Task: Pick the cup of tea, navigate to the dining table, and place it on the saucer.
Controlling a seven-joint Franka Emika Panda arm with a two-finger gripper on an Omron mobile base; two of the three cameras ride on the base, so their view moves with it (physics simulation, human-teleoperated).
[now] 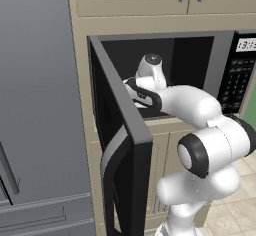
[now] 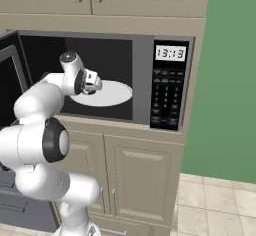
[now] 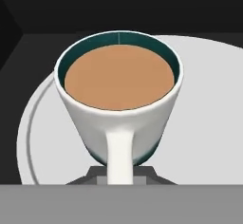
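Where the cup of tea (image 3: 118, 99) looms, claw (image 3: 121, 176) (grip hidden) beneath.

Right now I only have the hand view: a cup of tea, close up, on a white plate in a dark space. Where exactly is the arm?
Observer: It reaches into an open microwave set under the wall cabinets; the tool is over the white turntable plate.
Operator: Where is the door?
Observer: The door is swung wide open on the arm's left, close beside the elbow.
Operator: And what is on the right?
Observer: The control panel, with its clock reading 13:13, and a green wall beyond it.
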